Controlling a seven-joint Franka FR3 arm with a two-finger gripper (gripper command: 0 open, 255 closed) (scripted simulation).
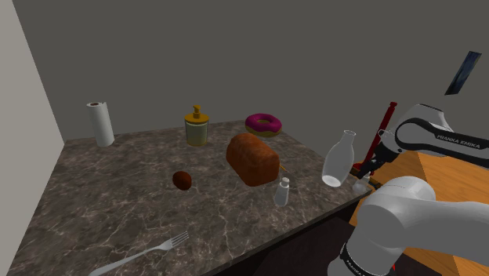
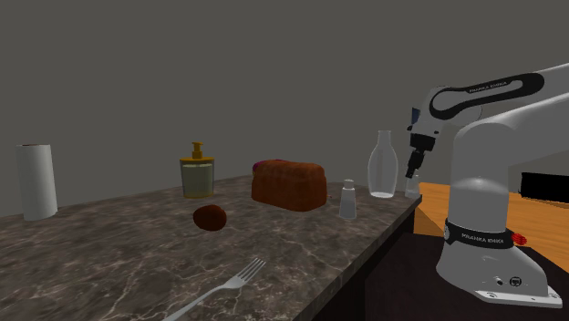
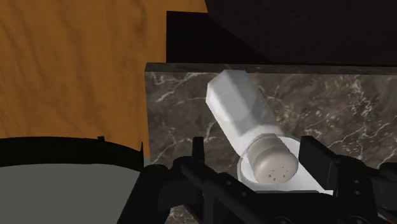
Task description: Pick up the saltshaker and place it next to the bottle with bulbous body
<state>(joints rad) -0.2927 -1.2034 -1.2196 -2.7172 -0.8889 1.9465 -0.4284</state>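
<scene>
Marbled dark counter (image 1: pixel 117 204) carries, from the shoulder view's left, a jar with a yellow pump top (image 1: pixel 197 127) whose contents I cannot make out, a smaller shaker (image 1: pixel 282 191), and the clear bulbous bottle (image 1: pixel 338 158); the saltshaker (image 3: pixel 245 118) sits just beside that bottle at its 4 o'clock, by the counter's corner. My gripper (image 3: pixel 256 149) hangs at the saltshaker's 12 o'clock, fingers apart on either side of its perforated grey cap without touching it, and its see-through body looks whitish inside. Farther right, my white arm (image 1: pixel 439 135) reads "FRANKA EMIKA".
</scene>
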